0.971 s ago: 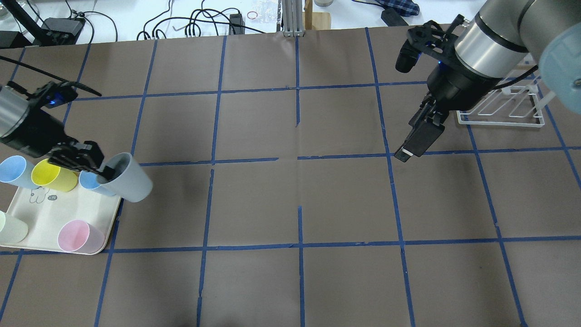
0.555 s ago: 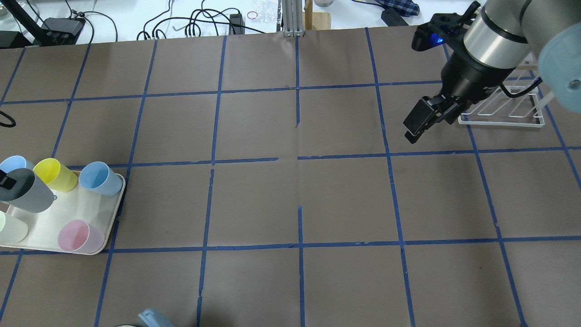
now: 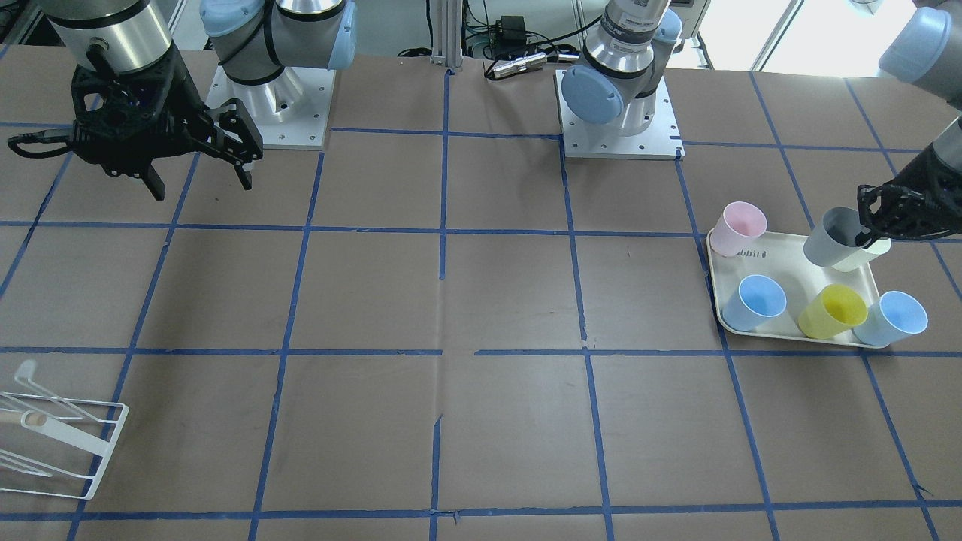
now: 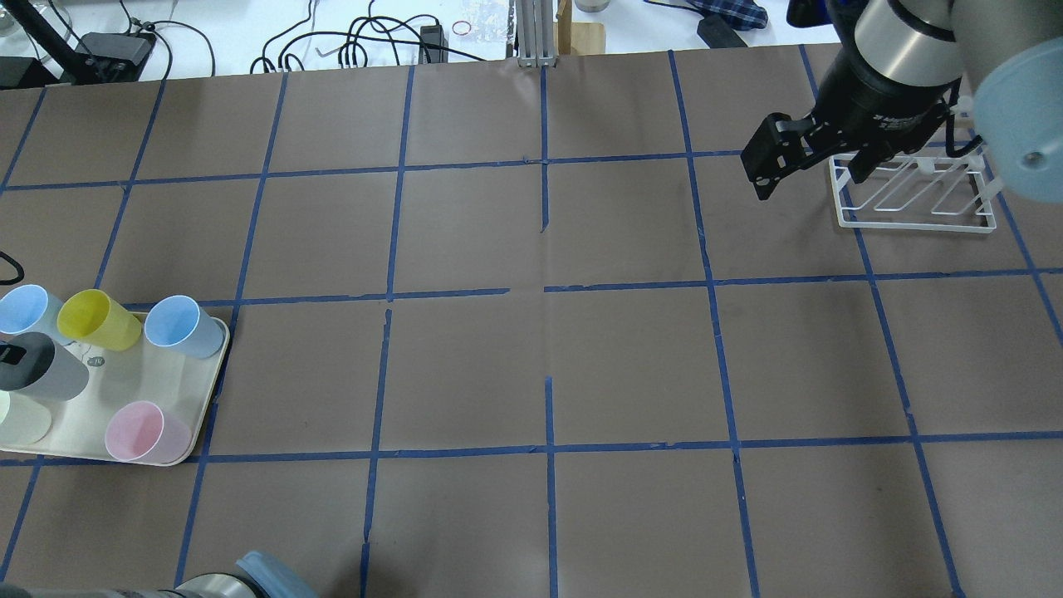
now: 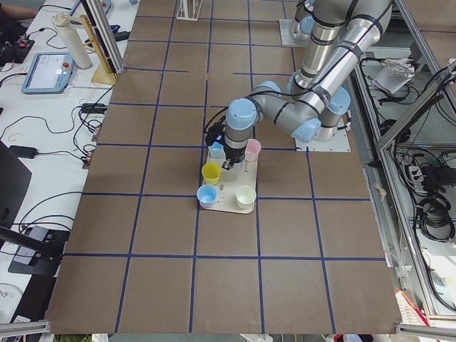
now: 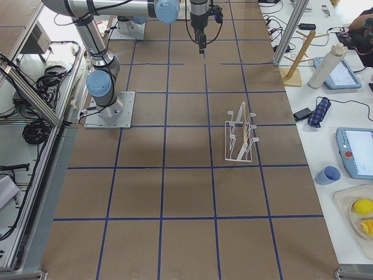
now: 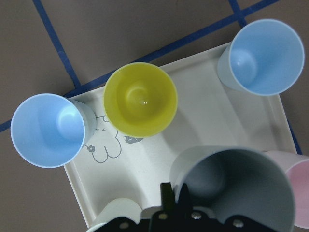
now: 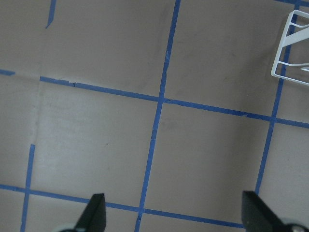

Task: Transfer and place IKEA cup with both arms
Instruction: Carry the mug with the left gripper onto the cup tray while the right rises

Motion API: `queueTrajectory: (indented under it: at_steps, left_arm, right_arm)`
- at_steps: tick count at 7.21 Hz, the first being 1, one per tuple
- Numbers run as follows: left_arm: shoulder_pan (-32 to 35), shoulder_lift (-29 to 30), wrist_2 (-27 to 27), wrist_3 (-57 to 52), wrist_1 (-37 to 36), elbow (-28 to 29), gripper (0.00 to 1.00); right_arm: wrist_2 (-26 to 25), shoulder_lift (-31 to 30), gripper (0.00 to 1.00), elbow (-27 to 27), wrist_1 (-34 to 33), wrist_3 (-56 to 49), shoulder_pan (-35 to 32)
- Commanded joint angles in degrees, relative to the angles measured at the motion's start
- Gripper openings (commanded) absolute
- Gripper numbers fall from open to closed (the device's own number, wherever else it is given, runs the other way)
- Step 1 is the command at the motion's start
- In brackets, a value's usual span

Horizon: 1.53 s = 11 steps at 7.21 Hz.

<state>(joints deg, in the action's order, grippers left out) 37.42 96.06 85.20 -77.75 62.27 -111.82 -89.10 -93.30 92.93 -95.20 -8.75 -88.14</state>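
Left claw [image 3: 866, 234] clamped on the rim of the grey cup [image 3: 830, 237], one finger inside the wall, holding it tilted above the tray [image 3: 789, 255] and just over the cream cup [image 3: 864, 259]. Lower it to the free spot on the tray, then let go of it there; thin plastic, likely to flex, so no harder squeeze. Keep the right claw [image 3: 201, 182], spread wide and empty near the wire rack [image 4: 913, 195], well apart from the cup.
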Motion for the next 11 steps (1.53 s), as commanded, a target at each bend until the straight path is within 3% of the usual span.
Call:
queueTrajectory:
  at_steps: [1, 4, 11]
  left_arm:
    - [-1.6, 1.8, -1.3, -1.4, -1.5, -1.4, 0.0]
    - [-1.7, 3.6, -1.0, -0.2, -0.6, -1.6, 0.0]
    - [-3.3, 4.3, -0.3, 0.0, 1.5, -3.3, 0.0]
  right_arm:
    - [1.0, 0.8, 1.0, -2.4, 0.6, 4.4, -0.9]
    - [2.2, 0.8, 1.0, -3.3, 1.2, 9.4, -1.7]
    - [1.8, 2.2, 1.0, -4.1, 1.3, 9.0, -1.8]
